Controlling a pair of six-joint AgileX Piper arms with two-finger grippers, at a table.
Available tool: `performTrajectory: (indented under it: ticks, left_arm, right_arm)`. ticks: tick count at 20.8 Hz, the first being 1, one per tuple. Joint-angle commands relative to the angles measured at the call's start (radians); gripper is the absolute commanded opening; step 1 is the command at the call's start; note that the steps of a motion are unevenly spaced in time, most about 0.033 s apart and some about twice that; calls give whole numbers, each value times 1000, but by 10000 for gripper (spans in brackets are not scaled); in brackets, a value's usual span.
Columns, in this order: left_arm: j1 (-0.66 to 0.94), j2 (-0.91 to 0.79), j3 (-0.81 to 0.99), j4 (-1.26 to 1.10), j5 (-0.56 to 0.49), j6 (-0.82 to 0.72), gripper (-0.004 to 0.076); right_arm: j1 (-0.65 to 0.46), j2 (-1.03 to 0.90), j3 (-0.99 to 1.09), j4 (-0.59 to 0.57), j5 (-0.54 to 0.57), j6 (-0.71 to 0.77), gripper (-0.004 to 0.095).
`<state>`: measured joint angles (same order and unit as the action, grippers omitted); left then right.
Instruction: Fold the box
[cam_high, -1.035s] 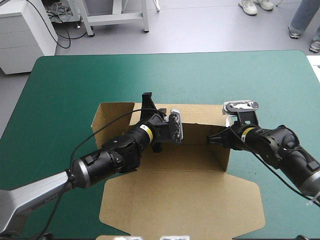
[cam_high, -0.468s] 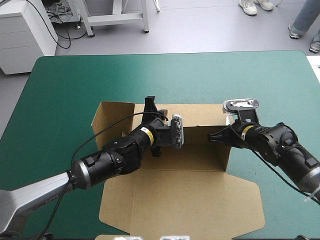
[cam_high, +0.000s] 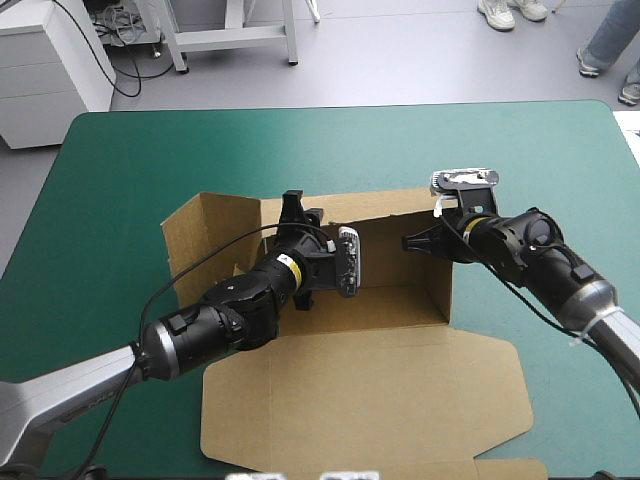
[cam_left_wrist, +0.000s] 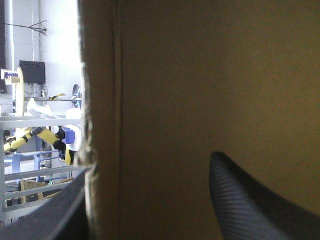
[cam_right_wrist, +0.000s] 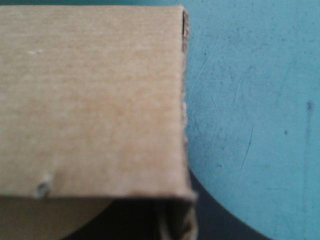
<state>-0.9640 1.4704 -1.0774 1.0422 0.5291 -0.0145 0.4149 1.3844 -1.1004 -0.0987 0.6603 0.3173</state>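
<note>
Two claws are engaged at the raised walls of the box (cam_high: 370, 390), which sits mid-tabletop (cam_high: 130, 160) with its lid flat toward the near edge. The left claw (cam_high: 300, 210) is spread, its fingers (cam_left_wrist: 260, 205) straddling the far wall's top edge, presumably to keep it upright. The right claw (cam_high: 410, 243) is set at the right wall's far corner, likely for tucking. Its grip is nearly closed, most likely on the board.

We found the box (cam_high: 370, 390) at the middle of the table (cam_high: 130, 160), its lid lying flat toward the near edge and its walls raised on the far side. The left gripper (cam_high: 297, 205) straddled the far wall left of its middle, fingers apart, one inside and one outside. The right gripper (cam_high: 412, 243) sat at the box's far right corner.
</note>
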Motion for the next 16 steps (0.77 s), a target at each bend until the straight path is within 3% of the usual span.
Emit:
performTrajectory:
  ticks: [1, 3, 6, 11, 16]
  left_arm:
    - [-11, -51, -18, 48, 4, -44, 384]
    - [-12, -56, -18, 98, 9, -55, 384]
    - [-67, -71, -18, 274, 110, -177, 384]
    - [-160, -106, -18, 251, 210, -254, 384]
    - [-123, -179, -22, 193, 210, -254, 384]
  right_arm:
    - [10, 60, -27, 64, -2, -37, -12]
    - [10, 85, -35, 64, 5, -49, -12]
    - [10, 127, -45, 66, 24, -57, -12]
    - [-10, 137, -83, 61, 50, -74, -12]
    - [-95, 206, -312, 63, 323, -171, -12]
